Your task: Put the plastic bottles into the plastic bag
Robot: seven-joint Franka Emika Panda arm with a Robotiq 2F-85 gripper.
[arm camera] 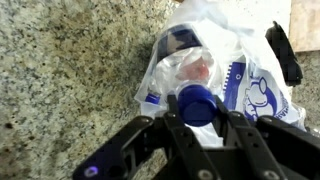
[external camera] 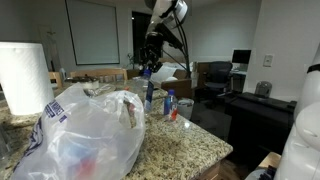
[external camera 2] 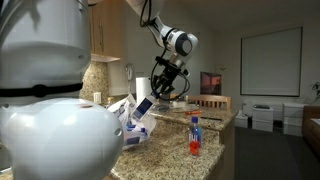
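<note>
My gripper is shut on a plastic bottle, gripped by its dark blue cap. It holds the bottle near the open whitish plastic bag with blue print. Inside the bag lies another clear bottle with reddish colouring. In both exterior views the gripper hangs above the counter, close to the bag. One small bottle stands on the counter beyond the bag. It shows in an exterior view.
The speckled granite counter ends close past the standing bottle. A white paper towel roll stands beside the bag. Chairs and a desk lie beyond the counter. A large white robot body fills the foreground.
</note>
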